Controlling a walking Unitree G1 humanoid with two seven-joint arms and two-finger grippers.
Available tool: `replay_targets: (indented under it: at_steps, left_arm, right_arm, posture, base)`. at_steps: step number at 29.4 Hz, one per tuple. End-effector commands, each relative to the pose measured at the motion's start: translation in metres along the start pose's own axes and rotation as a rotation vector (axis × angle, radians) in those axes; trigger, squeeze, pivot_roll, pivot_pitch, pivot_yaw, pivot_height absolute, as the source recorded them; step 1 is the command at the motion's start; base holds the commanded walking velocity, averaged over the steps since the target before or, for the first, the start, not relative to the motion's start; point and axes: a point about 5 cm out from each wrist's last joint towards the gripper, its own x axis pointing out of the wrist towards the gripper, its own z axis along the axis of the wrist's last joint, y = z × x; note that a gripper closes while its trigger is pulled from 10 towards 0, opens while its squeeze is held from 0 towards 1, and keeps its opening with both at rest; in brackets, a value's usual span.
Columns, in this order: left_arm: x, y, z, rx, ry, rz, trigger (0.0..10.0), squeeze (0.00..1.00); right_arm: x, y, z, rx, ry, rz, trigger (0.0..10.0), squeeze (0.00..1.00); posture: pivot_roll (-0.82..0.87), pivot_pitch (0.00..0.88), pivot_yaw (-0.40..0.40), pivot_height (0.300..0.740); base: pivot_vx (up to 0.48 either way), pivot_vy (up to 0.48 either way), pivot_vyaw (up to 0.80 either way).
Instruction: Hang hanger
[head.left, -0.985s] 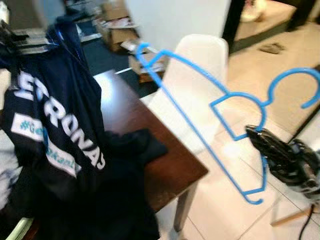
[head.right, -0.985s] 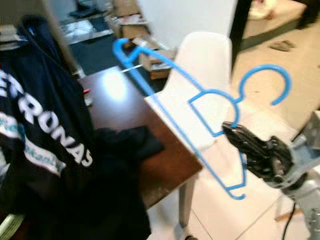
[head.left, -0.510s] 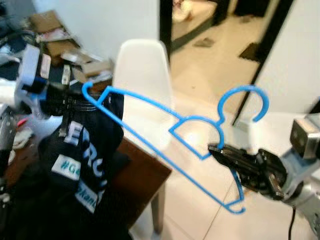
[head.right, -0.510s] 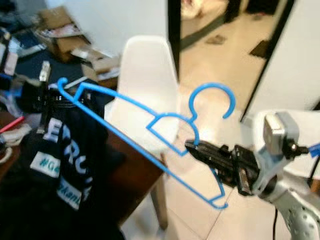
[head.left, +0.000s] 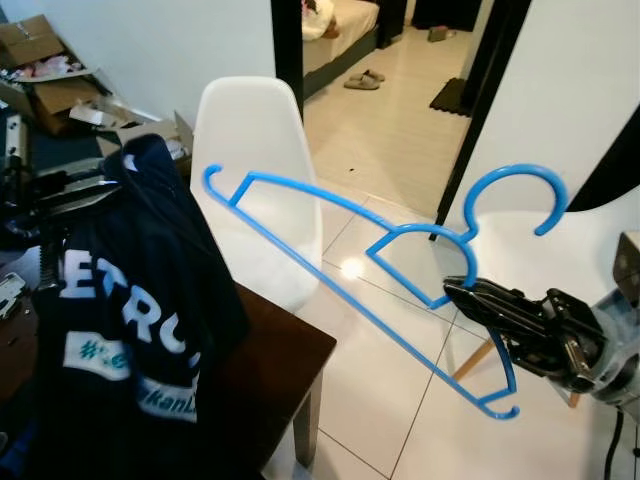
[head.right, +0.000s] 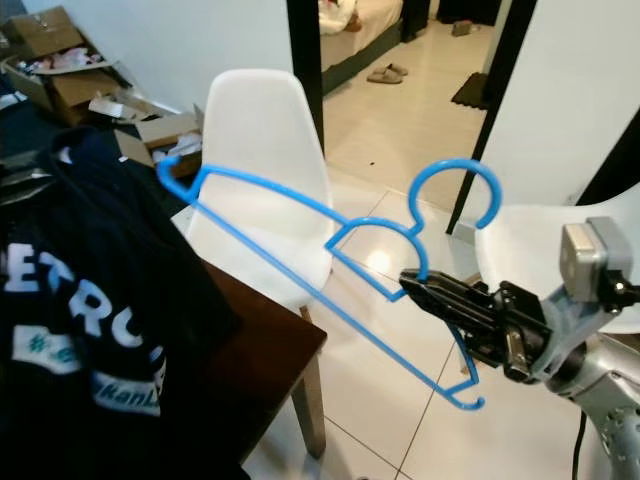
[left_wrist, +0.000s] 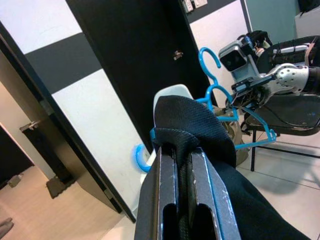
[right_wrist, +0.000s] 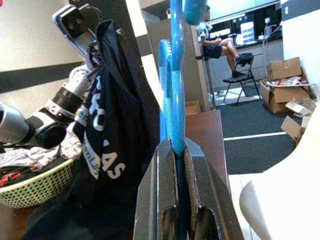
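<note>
Dark shirt (head.left: 120, 330) pinched at top fold by clenched left claw (left_wrist: 181, 160), draped over dark desk (head.left: 285, 350); white lettering partly legible: "ETRO", "#", "kanL". Blue hanger (head.left: 400, 290) clamped in right claw (head.left: 462, 293), held in air beside white chair (head.left: 255, 170), hook up.

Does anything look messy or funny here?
Yes. The blue hanger hangs bare and tilted in the right pincer, while the navy shirt dangles bunched from the left pincer. Open cardboard boxes clutter the floor behind.
</note>
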Motion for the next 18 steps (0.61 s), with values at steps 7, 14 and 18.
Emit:
replay_targets:
  at_steps: [7, 14, 18]
  left_arm:
    - [-0.001, -0.005, 0.023, 0.021, 0.072, -0.095, 10.0, 0.0]
    - [0.002, -0.004, 0.026, 0.027, 0.085, -0.086, 10.0, 0.0]
    - [0.001, -0.002, 0.029, 0.041, 0.096, -0.078, 10.0, 0.0]
  right_arm:
    - [0.003, -0.004, 0.024, -0.085, -0.017, 0.093, 10.0, 0.0]
    - [0.007, -0.005, 0.034, -0.111, -0.007, 0.175, 10.0, 0.0]
    - [0.008, -0.005, 0.039, -0.123, -0.007, 0.211, 10.0, 0.0]
  posture:
    - [0.0, 0.128, 0.01, 0.74]
    - [0.01, 0.124, 0.012, 0.74]
    - [0.01, 0.123, 0.011, 0.74]
  base:
    - [0.0, 0.0, 0.0]
    - [0.0, 0.0, 0.0]
    - [0.0, 0.0, 0.0]
